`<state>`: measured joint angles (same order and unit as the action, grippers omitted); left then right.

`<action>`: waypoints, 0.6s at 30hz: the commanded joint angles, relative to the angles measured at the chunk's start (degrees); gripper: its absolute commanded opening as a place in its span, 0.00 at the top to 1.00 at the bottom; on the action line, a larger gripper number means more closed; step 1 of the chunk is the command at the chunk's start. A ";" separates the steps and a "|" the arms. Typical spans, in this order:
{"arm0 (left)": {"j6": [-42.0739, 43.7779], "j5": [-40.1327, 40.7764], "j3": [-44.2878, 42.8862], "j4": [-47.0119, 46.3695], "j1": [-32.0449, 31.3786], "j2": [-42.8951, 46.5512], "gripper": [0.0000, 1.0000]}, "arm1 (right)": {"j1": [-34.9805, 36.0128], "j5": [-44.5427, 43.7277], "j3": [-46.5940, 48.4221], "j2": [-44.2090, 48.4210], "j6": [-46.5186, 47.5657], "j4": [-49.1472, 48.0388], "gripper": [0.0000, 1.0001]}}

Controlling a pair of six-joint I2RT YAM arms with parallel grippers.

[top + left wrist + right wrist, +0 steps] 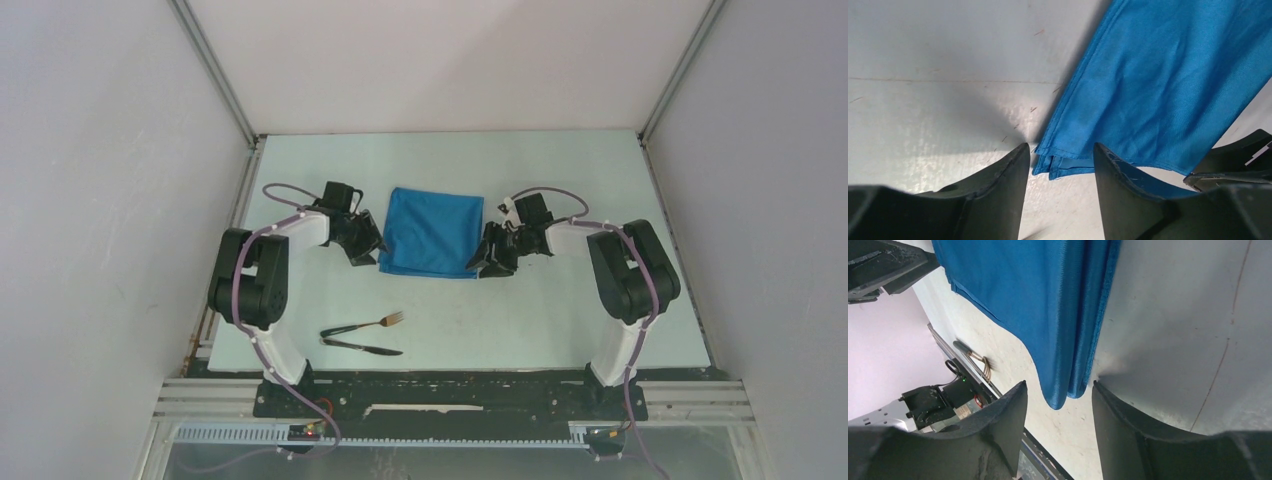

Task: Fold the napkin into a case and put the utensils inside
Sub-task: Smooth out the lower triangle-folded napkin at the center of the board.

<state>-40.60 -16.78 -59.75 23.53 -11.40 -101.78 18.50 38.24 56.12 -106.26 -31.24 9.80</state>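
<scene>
The bright blue napkin (432,232) lies folded into a rough square in the middle of the table. My left gripper (368,254) is open at its near left corner; the layered corner (1058,162) sits just ahead of the gap between the jaws. My right gripper (490,264) is open at the near right corner, which points into its gap (1063,395). Neither holds the cloth. The fork (372,324) with a dark handle and the dark knife (368,348) lie together nearer the front, left of centre.
Grey walls enclose the table on three sides. The black base rail (450,392) runs along the front edge. Both arm bases stand at the near corners (285,365) (610,365).
</scene>
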 commanded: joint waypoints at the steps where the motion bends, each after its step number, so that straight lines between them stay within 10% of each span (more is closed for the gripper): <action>1: -1.64 0.45 0.64 -4.57 -1.21 0.98 0.43 | 0.93 -0.45 -1.45 0.01 -1.28 -2.40 0.42; 8: -1.94 1.61 2.62 -5.07 -1.64 6.35 0.41 | 0.83 -3.55 -2.41 -1.18 -1.79 -3.29 0.57; 14: -2.03 1.95 3.74 -4.13 -1.67 11.65 0.40 | -0.81 -2.03 -3.30 -0.40 0.46 -1.60 0.98; 18: -1.59 1.18 3.66 -2.55 -1.74 14.62 0.39 | -4.43 -0.37 -3.83 1.86 3.19 3.03 1.00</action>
<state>-42.06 -15.44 -55.94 20.27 -12.91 -91.74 17.28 37.91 53.36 -107.07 -32.25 7.51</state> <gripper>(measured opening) 0.602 0.010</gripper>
